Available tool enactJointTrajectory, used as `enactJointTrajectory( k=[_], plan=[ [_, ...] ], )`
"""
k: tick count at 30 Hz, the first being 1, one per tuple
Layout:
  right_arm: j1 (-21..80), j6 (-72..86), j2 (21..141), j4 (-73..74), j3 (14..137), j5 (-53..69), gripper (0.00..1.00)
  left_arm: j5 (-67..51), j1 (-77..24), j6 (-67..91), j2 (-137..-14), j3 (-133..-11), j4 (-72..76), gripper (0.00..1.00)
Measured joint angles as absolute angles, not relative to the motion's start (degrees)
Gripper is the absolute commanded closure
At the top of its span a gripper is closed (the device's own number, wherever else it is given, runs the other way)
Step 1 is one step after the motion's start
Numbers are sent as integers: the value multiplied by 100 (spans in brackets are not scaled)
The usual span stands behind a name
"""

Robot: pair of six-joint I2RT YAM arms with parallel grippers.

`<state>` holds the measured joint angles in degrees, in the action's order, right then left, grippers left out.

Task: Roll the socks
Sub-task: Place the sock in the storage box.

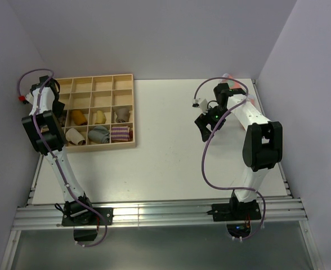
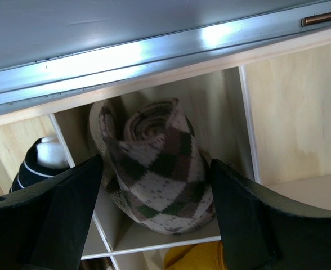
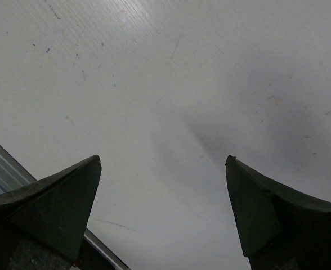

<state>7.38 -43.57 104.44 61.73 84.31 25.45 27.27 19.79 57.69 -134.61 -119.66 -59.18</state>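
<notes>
Left wrist view: your left gripper (image 2: 155,162) stands wide, the rolled tan-brown argyle fabric sock (image 2: 154,180) between its fingers (image 2: 58,214), so a crooked retreat could snag and unroll it.

Robotics lab test cell: bare white walls (image 1: 154,34), aluminium rail (image 1: 160,215), white tabletop (image 1: 171,163)

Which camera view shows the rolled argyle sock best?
Left wrist: the argyle sock fills the frame, rolled, in an organizer compartment. In the top external view the left arm hides it; the right wrist view shows only table.
</notes>
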Motion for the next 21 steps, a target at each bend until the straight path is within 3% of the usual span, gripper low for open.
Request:
enactJointTrajectory(
  k=[21],
  plan=[
    [738, -4366, 10444, 6173, 8433, 2506, 2, 2613, 1977, 5769, -13356, -12029, -6117, 19]
  ],
)
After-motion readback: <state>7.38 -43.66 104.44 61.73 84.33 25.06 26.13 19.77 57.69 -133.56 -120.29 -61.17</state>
